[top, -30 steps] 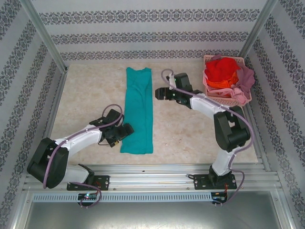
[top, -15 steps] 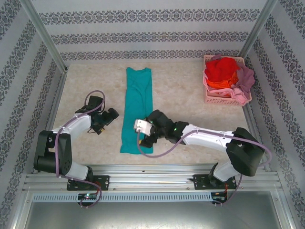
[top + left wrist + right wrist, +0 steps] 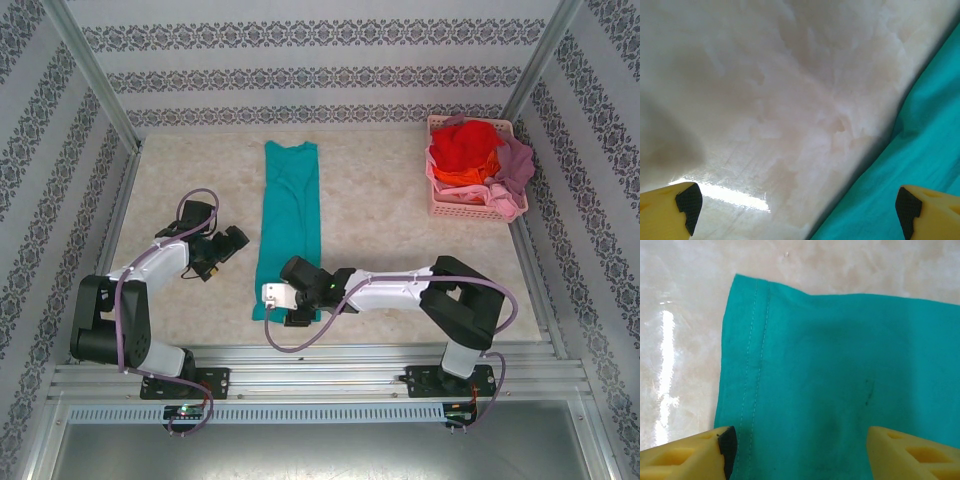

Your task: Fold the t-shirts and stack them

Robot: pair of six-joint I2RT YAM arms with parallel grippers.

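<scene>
- Teal t-shirt (image 3: 290,220): lies flat as a long narrow strip, running from upper centre of the top view down to lower centre. The face turned up is plain teal. In the right wrist view the teal t-shirt (image 3: 840,380) shows a hem with two parallel rows of stitching near its left edge.
- Right gripper (image 3: 285,310): the arm reaches low across the table from the lower right, forearm nearly level, wrist at the shirt's near end. In the right wrist view the right gripper (image 3: 800,445) has its yellow fingers spread. One sits at the hem and the other further in over the cloth. The cloth between them lies flat and unpinched.
- Left gripper (image 3: 232,243): the arm is bent at left of frame, with its tip pointing toward the shirt's left edge, just beside it. In the left wrist view the left gripper (image 3: 796,207) has its jaws fully spread over bare table, with the teal edge (image 3: 920,160) at lower right.
- Table (image 3: 400,230): pale marbled surface.
- Pink basket (image 3: 465,208): upper right, well apart from both grippers. It holds a red t-shirt (image 3: 465,145), an orange t-shirt (image 3: 460,178) and a mauve-pink t-shirt (image 3: 515,165) in a loose heap; the mauve-pink one hangs over the right rim.
</scene>
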